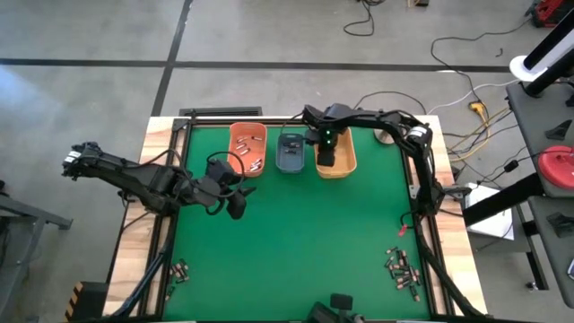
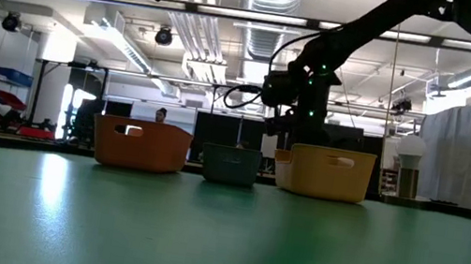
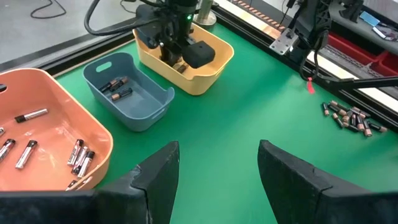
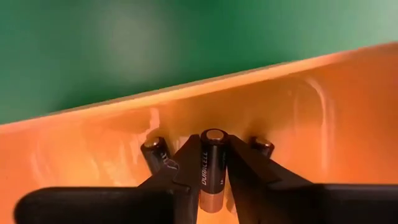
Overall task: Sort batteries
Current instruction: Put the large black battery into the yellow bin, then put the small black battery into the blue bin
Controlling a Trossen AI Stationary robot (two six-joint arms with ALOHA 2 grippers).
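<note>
From where I stand, loose batteries (image 1: 403,269) lie nearest on the green table (image 1: 305,233). The left gripper (image 3: 217,165) hangs spread and empty. Farthest, the right gripper (image 4: 212,165) pinches a battery (image 4: 211,169) inside the yellow-orange bin (image 1: 344,161); let go tilted, it might wedge against its neighbours.

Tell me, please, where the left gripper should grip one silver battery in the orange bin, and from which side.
Grip it across the middle of its barrel, coming from above: the silver battery lies flat on the orange bin floor, apart from the others. The left gripper is open.
</note>
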